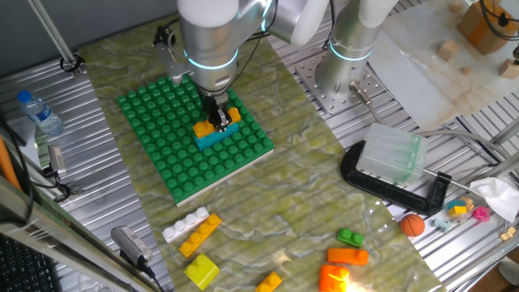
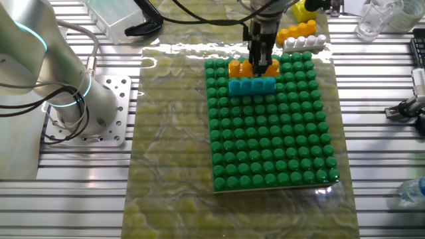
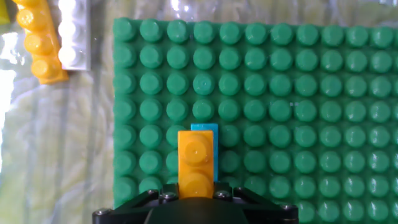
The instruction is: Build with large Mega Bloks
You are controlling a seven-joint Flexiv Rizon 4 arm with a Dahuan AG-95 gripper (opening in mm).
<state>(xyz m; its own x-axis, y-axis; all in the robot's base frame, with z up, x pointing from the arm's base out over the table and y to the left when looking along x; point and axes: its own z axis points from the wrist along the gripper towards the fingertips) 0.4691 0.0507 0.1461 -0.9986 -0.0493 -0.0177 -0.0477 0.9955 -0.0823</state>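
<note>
Now | tool [image 2: 260,58] clamped on orange brick [image 3: 196,163] | above cyan bar [image 2: 252,85] | over baseplate [image 2: 272,126]

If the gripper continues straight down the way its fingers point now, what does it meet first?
Probably the orange brick at the gripper, then the cyan brick beneath; whether the brick is already seated is unclear.

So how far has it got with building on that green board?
Done: a cyan brick sits on the green baseplate. In hand: the gripper is closed on a yellow-orange brick above it. Left: the white brick and other loose ones lie off the board.
</note>
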